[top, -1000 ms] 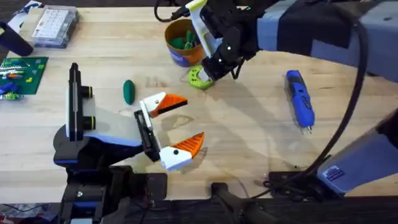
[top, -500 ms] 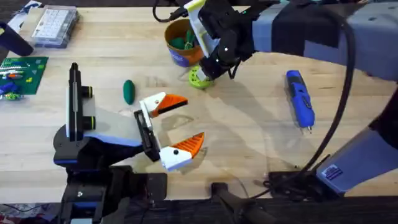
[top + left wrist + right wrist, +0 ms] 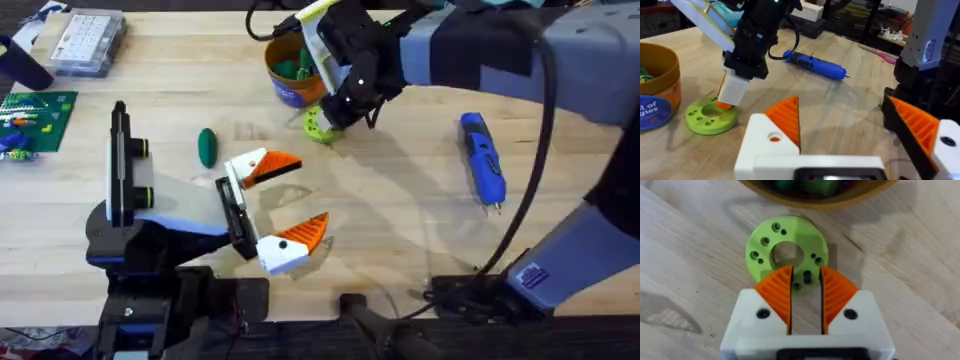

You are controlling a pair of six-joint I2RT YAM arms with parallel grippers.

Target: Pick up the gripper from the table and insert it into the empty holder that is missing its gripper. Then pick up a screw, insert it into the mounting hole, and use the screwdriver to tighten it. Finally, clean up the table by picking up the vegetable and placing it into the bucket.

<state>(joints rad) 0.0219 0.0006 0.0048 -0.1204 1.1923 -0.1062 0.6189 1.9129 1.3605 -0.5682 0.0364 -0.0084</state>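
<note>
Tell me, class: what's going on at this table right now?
The right gripper hovers low over a lime-green ring beside the bucket, its fingers a narrow gap apart and holding nothing. The left gripper rests open near the table's middle. The vegetable lies on the table, not yet in the bucket, and the screwdriver lies untouched off to the right.

Both arms wear blue-grey shells with black cables — the right gripper (image 3: 806, 297) has white fingers, orange ribbed pads (image 3: 777, 292), black screws.
</note>
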